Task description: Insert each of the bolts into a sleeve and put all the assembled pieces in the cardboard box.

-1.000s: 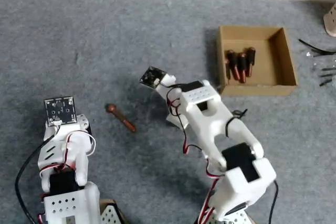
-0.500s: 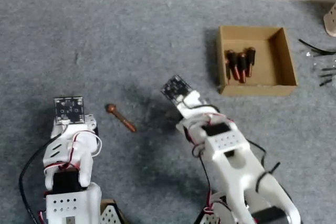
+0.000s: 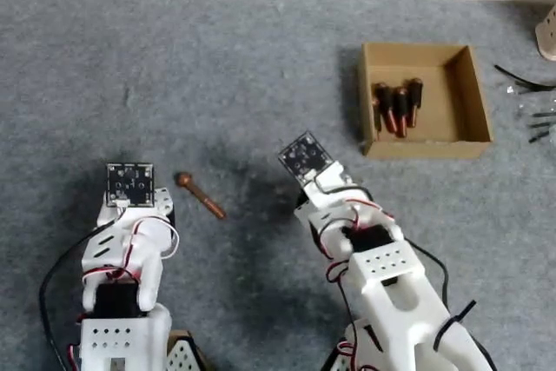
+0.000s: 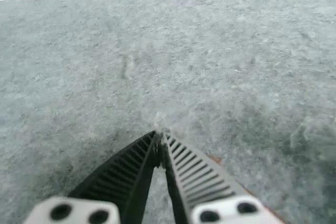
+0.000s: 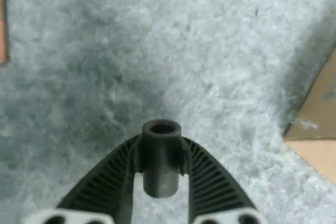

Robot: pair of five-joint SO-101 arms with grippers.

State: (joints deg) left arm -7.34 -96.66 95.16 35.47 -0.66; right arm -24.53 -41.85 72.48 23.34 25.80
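A copper bolt (image 3: 200,195) with a round head lies on the grey carpet between the two arms. My right gripper (image 5: 161,148) is shut on a dark sleeve (image 5: 160,158), held upright with its open bore facing up. The bolt (image 5: 2,24) shows at that view's edge, well away from the sleeve. My left gripper (image 4: 159,139) is shut with nothing in it, low over the carpet just left of the bolt. The cardboard box (image 3: 471,76) stands at the back right and holds several assembled pieces (image 3: 396,106).
The right arm (image 3: 347,215) stands in the table's middle and the left arm (image 3: 130,232) at the lower left. Dark loose parts (image 3: 530,97) lie at the right edge beyond the box. The box's corner (image 5: 315,124) is close to my right gripper.
The right arm has drawn back toward its base and swung right, carrying the sleeve. The left arm has shifted right, closer to the bolt.
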